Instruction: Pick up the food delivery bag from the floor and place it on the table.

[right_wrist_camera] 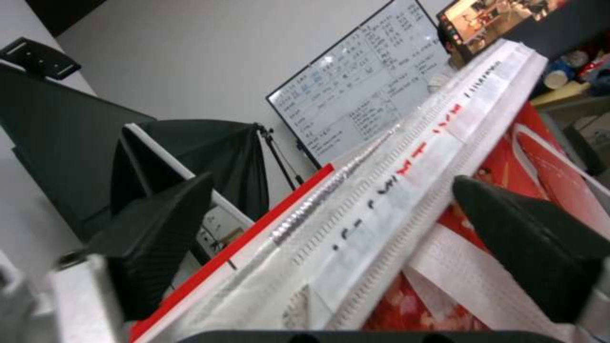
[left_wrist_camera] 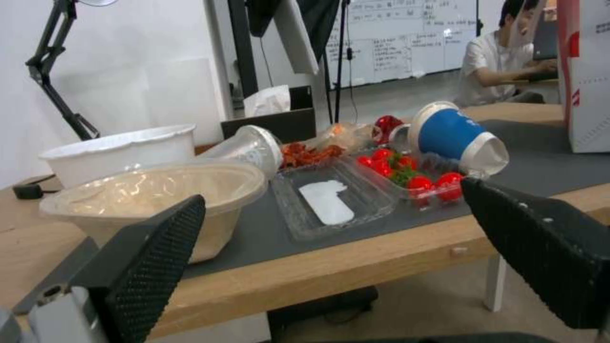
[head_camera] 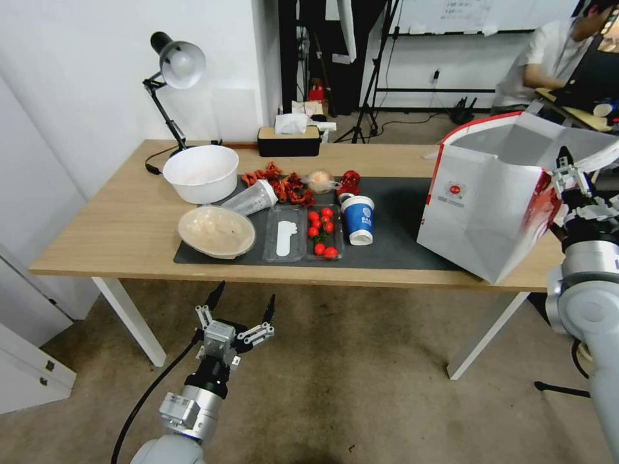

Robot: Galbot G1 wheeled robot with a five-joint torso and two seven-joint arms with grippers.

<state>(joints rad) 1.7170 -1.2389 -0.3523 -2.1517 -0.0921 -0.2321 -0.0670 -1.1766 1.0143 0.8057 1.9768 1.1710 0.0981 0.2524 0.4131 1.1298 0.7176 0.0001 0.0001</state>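
My right gripper [head_camera: 570, 169] sits at about three o'clock in the head view, up against the top edge of the food delivery bag [head_camera: 483, 212]. From its own wrist camera the two black fingers [right_wrist_camera: 159, 238] stand spread, one on each side of the bag's rim and white strap, with a gap to both; I judge nothing is pinched.

The bag already stands on the table [head_camera: 116, 225], at the near right corner, its base partly on the dark grey mat [head_camera: 400, 219] and partly on bare wood. It leans a little and its mouth is open, showing the foil lining. The bottom corner closest to me reaches the table's front edge, so I'd call the placement done but not very secure.

What I judge is left: back the right arm clear without catching the strap, and check the bag doesn't tip toward the floor [head_camera: 335, 386].

Moving outward along the mat toward nine o'clock: a blue cup [head_camera: 358, 219], a tray of cherry tomatoes [head_camera: 321, 232], a clear tray [head_camera: 285, 233] with a flat white piece in it, then two bowls [head_camera: 216, 231].

My left gripper [head_camera: 242, 306] hangs at about seven o'clock, below the table's front edge over the carpet, fingers apart and holding nothing.
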